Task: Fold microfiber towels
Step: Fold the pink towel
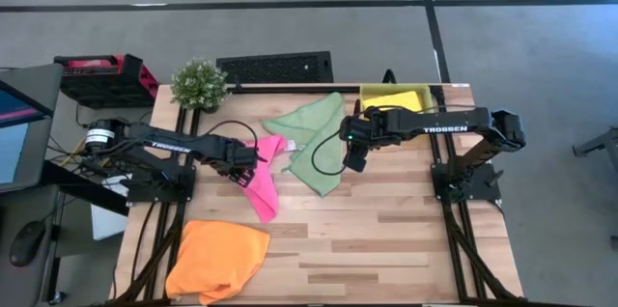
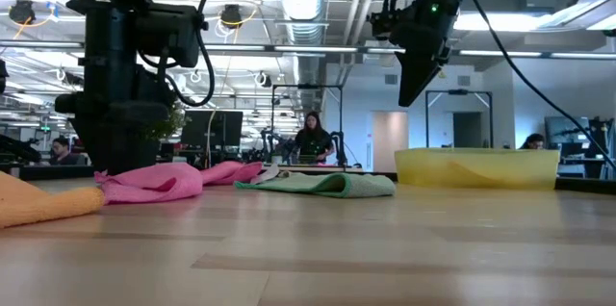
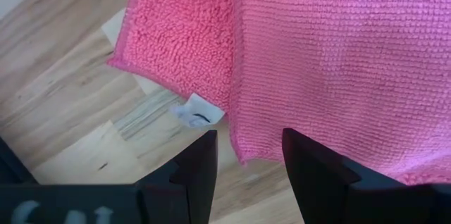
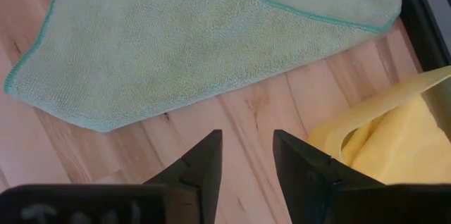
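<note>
Light, banded wood planks make up the table top (image 1: 386,239), which is framed by dark rails and stands on a grey floor crossed by dark lines. Nearest the front edge, an orange towel (image 1: 217,259) is seen lying rumpled at the left corner. Farther in, a hot pink towel (image 1: 263,177) is spread in a long, partly doubled strip near the middle left, with a small white tag visible at its edge in the left wrist view. The left gripper (image 3: 246,157) is held low over this pink cloth, its fingers set apart with nothing between them. Just beside the pink towel, towards the right, a pale green towel (image 1: 314,143) with a darker green hem is laid loosely, one corner pointing to the back. The right gripper (image 4: 246,153) is raised above the bare wood between the green towel and the tray; its fingers are also parted and nothing is gripped. At the back right, a translucent yellow tray (image 1: 370,92) is placed, and a bright yellow towel (image 4: 398,143) is seen bunched inside it. At the back left corner a small potted plant (image 1: 199,83) is set, with a black slab (image 1: 274,66) behind the table edge and a red and black case (image 1: 101,77) off to the left. Beyond the table, an open workshop with ceiling ducts, lamps and monitors is seen in the low view, where a person (image 2: 313,138) is seated at a desk.
</note>
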Robot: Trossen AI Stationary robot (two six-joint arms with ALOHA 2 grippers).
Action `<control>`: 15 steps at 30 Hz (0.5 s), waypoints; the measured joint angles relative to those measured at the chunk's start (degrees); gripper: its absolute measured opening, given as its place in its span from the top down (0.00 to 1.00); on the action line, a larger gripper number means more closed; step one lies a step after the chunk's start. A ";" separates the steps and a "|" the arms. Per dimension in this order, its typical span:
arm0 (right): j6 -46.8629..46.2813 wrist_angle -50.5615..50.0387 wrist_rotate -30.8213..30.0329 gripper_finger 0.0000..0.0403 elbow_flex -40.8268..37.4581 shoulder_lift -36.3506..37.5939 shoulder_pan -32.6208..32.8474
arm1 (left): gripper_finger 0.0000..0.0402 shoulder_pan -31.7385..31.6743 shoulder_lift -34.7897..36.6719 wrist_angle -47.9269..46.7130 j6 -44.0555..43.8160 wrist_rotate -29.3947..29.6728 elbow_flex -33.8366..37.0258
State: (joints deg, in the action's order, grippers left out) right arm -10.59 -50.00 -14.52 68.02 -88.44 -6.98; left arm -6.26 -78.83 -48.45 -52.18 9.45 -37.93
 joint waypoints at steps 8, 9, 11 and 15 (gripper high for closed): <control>-0.02 -0.02 -0.04 0.64 0.00 0.00 0.00 | 0.62 0.04 0.02 0.04 0.04 -0.20 0.16; -0.01 -0.02 -0.04 0.64 0.00 0.00 0.00 | 0.62 0.04 0.01 0.16 0.04 -0.23 0.51; -0.02 -0.02 -0.09 0.64 -0.01 0.00 -0.01 | 0.62 0.04 0.01 -0.02 0.00 -0.70 1.50; 0.00 -0.02 -0.09 0.64 -0.02 0.00 0.00 | 0.62 0.04 0.07 1.98 -0.16 -1.58 3.44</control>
State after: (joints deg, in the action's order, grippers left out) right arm -10.59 -50.02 -14.61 68.01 -88.44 -6.98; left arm -6.22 -78.76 -46.47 -52.34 7.87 -34.49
